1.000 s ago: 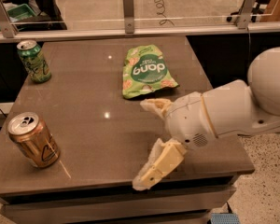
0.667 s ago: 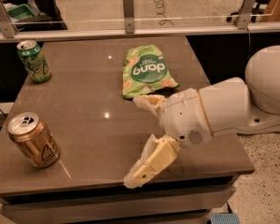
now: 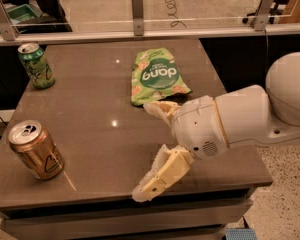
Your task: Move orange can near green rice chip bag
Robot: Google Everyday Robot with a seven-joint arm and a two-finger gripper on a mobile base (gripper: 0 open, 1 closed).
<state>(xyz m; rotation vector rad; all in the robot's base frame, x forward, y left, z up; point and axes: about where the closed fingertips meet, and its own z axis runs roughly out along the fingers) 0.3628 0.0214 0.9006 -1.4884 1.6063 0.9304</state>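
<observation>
1. Orange can (image 3: 36, 150) stands upright well left of the bag (image 3: 157, 78), toward the table's (image 3: 90, 96) front edge. Nothing holds it.
2. Your gripper (image 3: 142, 151) hangs just in front of the bag, fingers spread wide and empty. The gap faces left toward the orange can, probably lined up for a side grab.
3. Green can (image 3: 36, 65) sits far left of the bag, at the back. Ignore it.
4. Task is barely begun: you must reach the orange can, clamp it, and carry it beside the bag.
</observation>
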